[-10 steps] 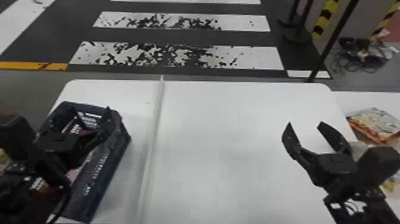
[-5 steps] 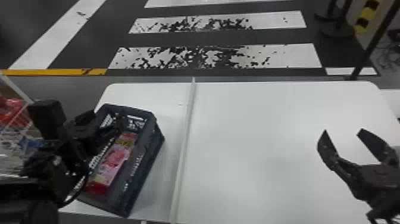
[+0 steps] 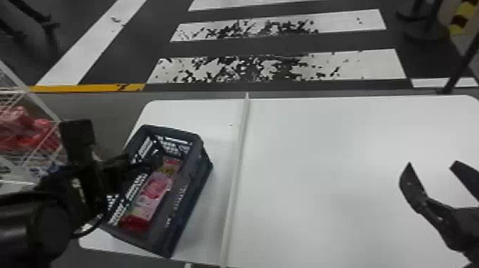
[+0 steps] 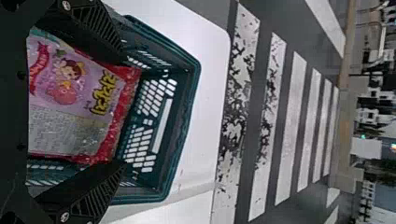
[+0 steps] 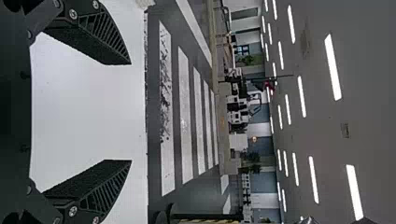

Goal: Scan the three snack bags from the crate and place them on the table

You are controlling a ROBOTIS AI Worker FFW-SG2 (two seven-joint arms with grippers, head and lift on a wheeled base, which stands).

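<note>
At the left gripper (image 4: 125, 112), what has just changed is the outlook: the head view has swung leftward, so the crate (image 3: 189, 203) now sits nearer the middle of the frame and the snack bag (image 3: 153, 192) inside shows plainly, which should help with judging the grasp. The gripper's two fingers (image 4: 93, 35) are spread wide, one toward either side of the bag's printed face in the left wrist view. They pinch nothing; whether either one touches the bag, or the crate, the pictures do not tell (it looks close). The likely next need is a careful lowering and closing, since slick wrapping could slip or a finger catch the crate's wall.

The bag lies lengthwise in the crate, lower left of the head view's frame, on the white table (image 3: 320, 178). A pale strip (image 3: 237, 174) runs down the tabletop near mid-frame. The right gripper (image 5: 130, 112) waits over the table at the lower right, spread, with nothing between its fingers. At the left edge stands a wire rack (image 3: 32, 128) with red packs
</note>
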